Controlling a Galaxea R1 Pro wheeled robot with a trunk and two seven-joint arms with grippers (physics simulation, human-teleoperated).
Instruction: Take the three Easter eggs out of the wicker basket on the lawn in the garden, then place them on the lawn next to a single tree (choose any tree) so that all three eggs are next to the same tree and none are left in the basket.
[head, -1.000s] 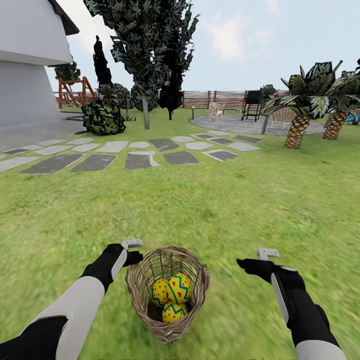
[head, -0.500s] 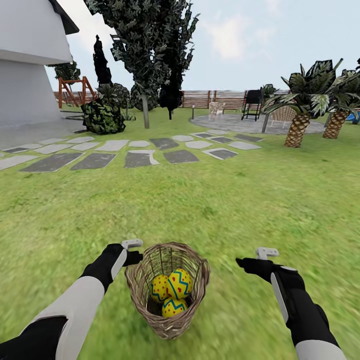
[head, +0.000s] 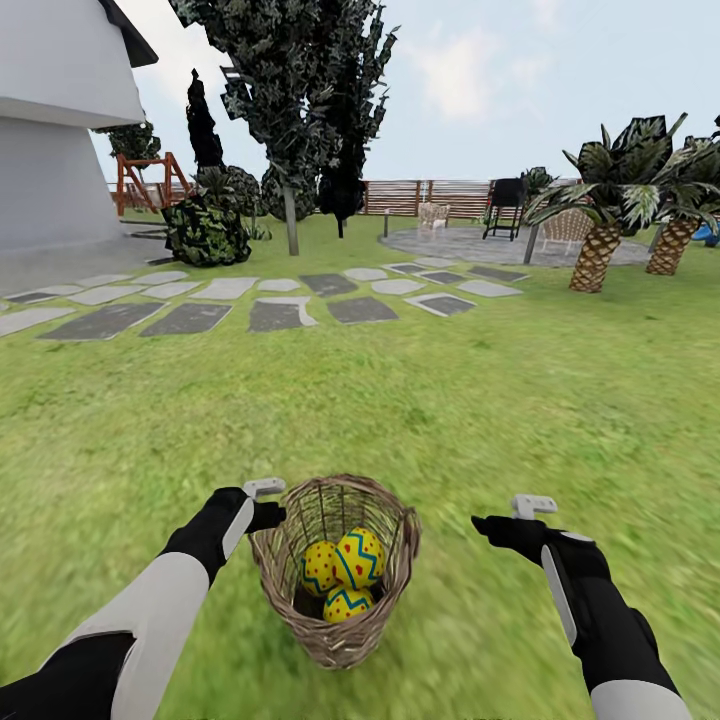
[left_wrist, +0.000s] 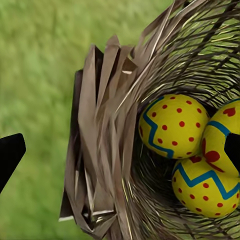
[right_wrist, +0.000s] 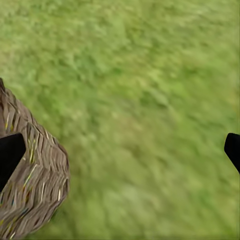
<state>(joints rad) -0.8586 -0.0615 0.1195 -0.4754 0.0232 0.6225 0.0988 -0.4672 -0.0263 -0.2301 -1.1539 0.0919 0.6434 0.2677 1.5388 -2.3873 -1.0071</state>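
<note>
So you're at the start: all three eggs (head: 345, 575) sit in the basket (head: 338, 640). Your left gripper (left_wrist: 120, 150) is spread, straddling its rim, and the right gripper (right_wrist: 120, 150) is spread beside it; reach in next.

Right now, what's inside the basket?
The basket holds three yellow eggs with blue zigzags and red dots, bunched together. They and the dark weave cover its bottom, so anything beneath them can't be seen.
</note>
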